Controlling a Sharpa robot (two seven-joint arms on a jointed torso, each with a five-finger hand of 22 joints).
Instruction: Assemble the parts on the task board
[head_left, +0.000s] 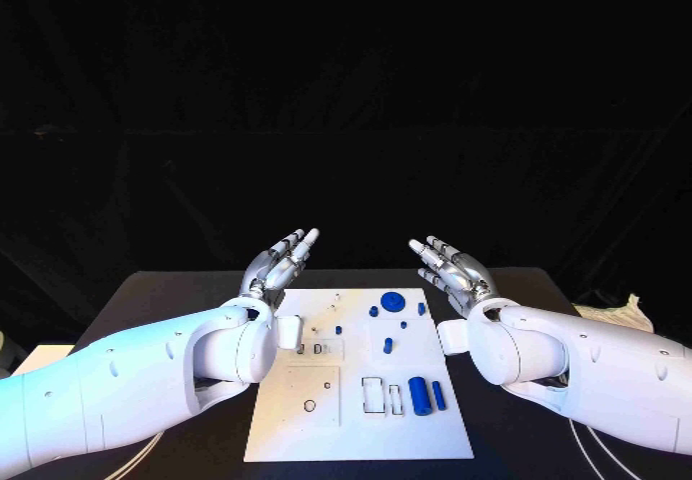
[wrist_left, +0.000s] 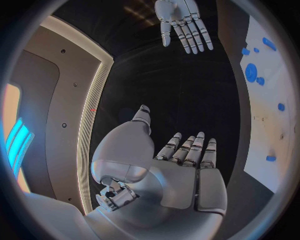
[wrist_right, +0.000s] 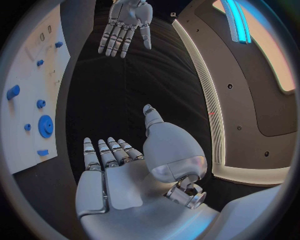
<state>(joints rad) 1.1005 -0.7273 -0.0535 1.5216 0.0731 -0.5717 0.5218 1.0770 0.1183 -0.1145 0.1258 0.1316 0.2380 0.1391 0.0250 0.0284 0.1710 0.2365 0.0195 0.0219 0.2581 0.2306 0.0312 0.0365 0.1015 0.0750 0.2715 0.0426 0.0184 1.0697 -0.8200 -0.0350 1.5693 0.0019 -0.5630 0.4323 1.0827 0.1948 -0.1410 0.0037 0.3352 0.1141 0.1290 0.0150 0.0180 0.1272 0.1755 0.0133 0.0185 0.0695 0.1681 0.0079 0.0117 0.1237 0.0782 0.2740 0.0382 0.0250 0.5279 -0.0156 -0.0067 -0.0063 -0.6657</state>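
Nearest the head camera, the white task board (head_left: 361, 420) lies flat in the middle of the black table (head_left: 144, 300), with the small blue parts spread over it: a thick blue cylinder (head_left: 420, 396) and a thinner blue pin (head_left: 438, 394) near the front edge, a round blue gear (head_left: 392, 299) toward the far edge, and a few small blue pegs (head_left: 388, 345) between them. Both arms reach forward on either side of the board. Each hand is raised above the far end of the table, the left hand (head_left: 280, 262) beside the board's far left corner and the right hand (head_left: 450, 268) beside its far right corner, both with fingers stretched out and apart, holding nothing and touching nothing. No assembly looks begun, so the first step would be to choose and pick up a part. Several things could go wrong from here. The pieces are small and lie flat, so broad fingers coming down may push one aside rather than lift it; the cylinder and pin lie close together, so reaching for one may roll the other; and the board may slide if it is pressed at an edge.
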